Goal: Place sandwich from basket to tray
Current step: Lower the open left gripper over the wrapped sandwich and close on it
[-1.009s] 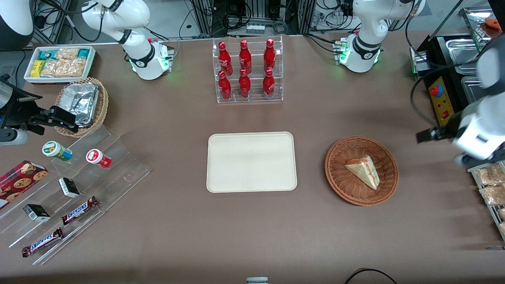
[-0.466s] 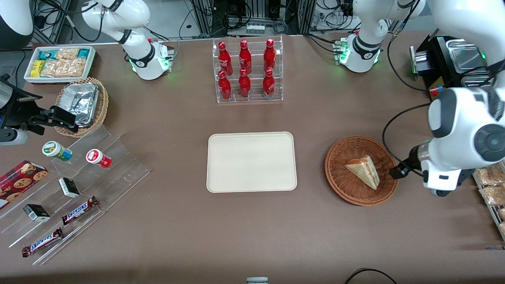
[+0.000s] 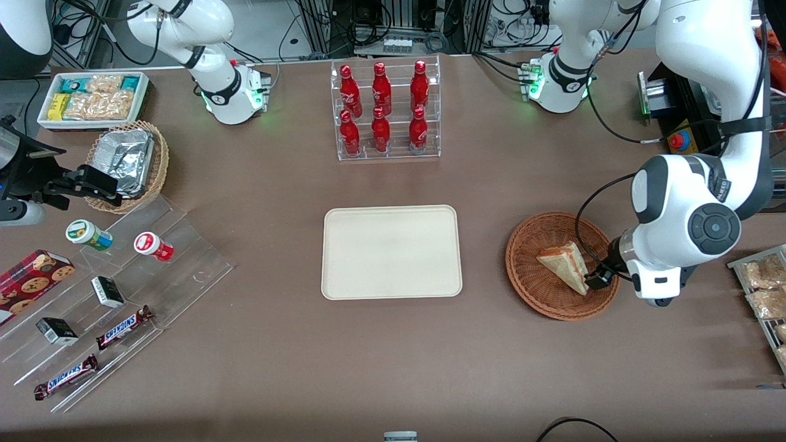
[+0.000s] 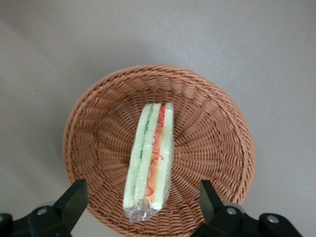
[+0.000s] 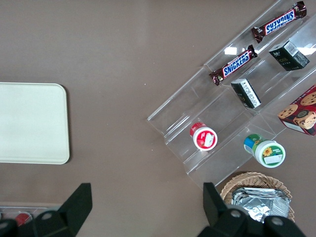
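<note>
The sandwich (image 3: 566, 266) is a wrapped pale wedge with red, orange and green layers, lying in the round reddish-brown wicker basket (image 3: 540, 294). The cream tray (image 3: 391, 252) lies bare beside the basket, toward the parked arm's end. My left gripper (image 3: 599, 277) hangs above the basket's rim on the side toward the working arm's end, close to the sandwich. In the left wrist view the gripper (image 4: 140, 202) is open and holds nothing. Its two dark fingers (image 4: 74, 197) stand wide apart over the basket (image 4: 212, 148), with the sandwich's (image 4: 150, 160) wrapped end between them.
A clear rack of red bottles (image 3: 385, 110) stands farther from the front camera than the tray. A stepped acrylic shelf of snacks (image 3: 123, 288), a tan basket of foil containers (image 3: 129, 162) and a white snack bin (image 3: 92, 98) lie toward the parked arm's end. Packaged snacks (image 3: 764, 294) lie toward the working arm's end.
The left arm has swung in from the working arm's end of the table, and its gripper now hangs over the basket's rim by the sandwich. The sandwich, basket and tray have not moved.
</note>
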Robot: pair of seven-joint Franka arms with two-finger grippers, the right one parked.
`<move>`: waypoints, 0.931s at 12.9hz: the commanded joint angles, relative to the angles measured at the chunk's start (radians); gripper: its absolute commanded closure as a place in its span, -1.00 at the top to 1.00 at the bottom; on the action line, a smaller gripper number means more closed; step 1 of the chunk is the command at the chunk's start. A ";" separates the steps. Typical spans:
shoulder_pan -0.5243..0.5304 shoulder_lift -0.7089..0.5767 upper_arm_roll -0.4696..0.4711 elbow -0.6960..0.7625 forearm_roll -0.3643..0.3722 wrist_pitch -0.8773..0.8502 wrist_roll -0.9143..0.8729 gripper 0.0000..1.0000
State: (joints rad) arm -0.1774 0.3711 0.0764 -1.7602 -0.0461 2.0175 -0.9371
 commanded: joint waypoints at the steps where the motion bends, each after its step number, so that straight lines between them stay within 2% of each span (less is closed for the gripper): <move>1: -0.033 -0.050 0.008 -0.097 -0.023 0.090 -0.074 1.00; 6: -0.077 -0.046 0.010 -0.200 -0.020 0.204 -0.097 1.00; 12: -0.088 -0.040 0.011 -0.262 -0.003 0.245 -0.095 1.00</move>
State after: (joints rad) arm -0.2451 0.3585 0.0755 -1.9739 -0.0567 2.2314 -1.0173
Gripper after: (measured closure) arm 0.000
